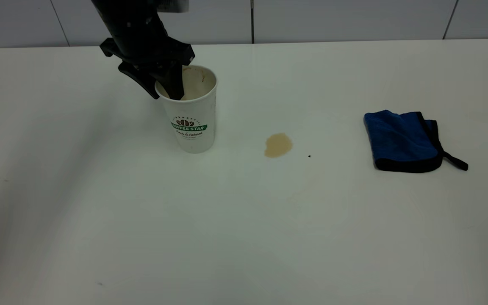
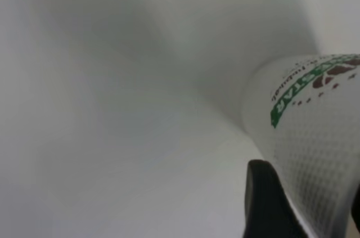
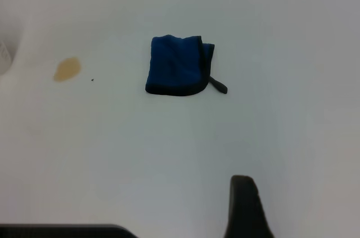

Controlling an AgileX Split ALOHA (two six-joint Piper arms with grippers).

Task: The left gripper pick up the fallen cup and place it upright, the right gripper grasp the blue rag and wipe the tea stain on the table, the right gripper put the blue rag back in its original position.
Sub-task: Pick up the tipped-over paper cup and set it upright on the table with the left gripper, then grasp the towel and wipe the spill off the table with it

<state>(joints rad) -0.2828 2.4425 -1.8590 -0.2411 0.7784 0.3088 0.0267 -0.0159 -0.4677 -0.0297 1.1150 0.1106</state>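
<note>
Exterior view: on the white table (image 1: 244, 237), the tea stain (image 1: 278, 145) lies between the blue rag (image 1: 403, 142) at right and the upright cup (image 1: 191, 112) at left. Behind, the left gripper (image 1: 168, 91) straddles the cup's rim, one finger inside and one outside, opening to release its wall. The right gripper (image 3: 244, 210), hovering well apart from the rag, is released.

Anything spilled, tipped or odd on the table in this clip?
Yes: a light-brown tea stain sits unwiped on the table, between the cup and the blue rag. The cup stands upright, the left gripper releasing its rim, one finger inside. The rag lies folded and untouched.
</note>
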